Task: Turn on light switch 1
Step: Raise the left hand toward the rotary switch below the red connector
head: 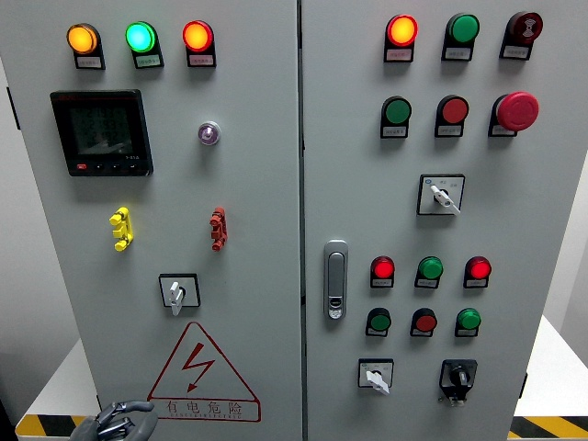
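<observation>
Grey control cabinet (266, 184) fills the view; left hand (115, 423) low, fingers curled together, empty.

robot hand (119, 423) | grey rounded finger segments | dark joints | glossy metallic highlights | only top part visible

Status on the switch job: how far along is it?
Barely started. Nothing looks done: no hand is on any control of the cabinet. In hand: the left hand shows at the bottom edge, below the rotary switch and clear of it. Left: reach a switch and turn it; none is visibly numbered.
</observation>
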Available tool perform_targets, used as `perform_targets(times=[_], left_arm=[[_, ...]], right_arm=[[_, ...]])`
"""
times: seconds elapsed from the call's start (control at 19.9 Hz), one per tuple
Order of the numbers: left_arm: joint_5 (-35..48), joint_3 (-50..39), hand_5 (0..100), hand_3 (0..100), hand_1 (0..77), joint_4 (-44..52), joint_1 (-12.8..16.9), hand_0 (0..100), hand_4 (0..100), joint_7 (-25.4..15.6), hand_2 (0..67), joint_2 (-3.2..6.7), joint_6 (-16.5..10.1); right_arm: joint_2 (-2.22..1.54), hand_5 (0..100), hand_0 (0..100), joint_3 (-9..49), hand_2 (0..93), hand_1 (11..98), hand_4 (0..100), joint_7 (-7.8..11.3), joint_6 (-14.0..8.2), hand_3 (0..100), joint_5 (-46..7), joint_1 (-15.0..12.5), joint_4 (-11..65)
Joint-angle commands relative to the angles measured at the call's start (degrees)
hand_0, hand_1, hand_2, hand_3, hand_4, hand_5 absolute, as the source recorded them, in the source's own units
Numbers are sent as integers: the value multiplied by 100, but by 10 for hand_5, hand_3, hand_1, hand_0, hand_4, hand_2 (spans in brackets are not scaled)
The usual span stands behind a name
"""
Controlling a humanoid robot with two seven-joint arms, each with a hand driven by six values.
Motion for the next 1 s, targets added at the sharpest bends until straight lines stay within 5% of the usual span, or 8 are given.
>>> perform_targets(times=[0.0, 0.25, 0.5, 0.95], left_arm=[[0, 110, 934, 846, 451, -97, -141, 0, 1000, 216, 374, -30, 23], [-9, 181, 942, 848, 445, -176, -467, 0, 1000, 524, 388, -74, 93], [-44, 585, 946, 847, 442, -263, -810, 0, 1000, 1069, 395, -110, 839], [-53, 603, 981, 861, 441, -712, -1222, 0, 1000, 2062, 418, -145, 980]], right_arm=[[-6, 105, 0, 2, 0, 194, 194, 0, 2, 198, 0, 0, 0], [3, 105, 0, -6, 0, 196, 194, 0, 2, 198, 0, 0, 0], [3, 105, 0, 2, 0, 198, 194, 0, 2, 198, 0, 0, 0], [3, 105, 0, -6, 0, 201, 194, 0, 2, 198, 0, 0, 0]])
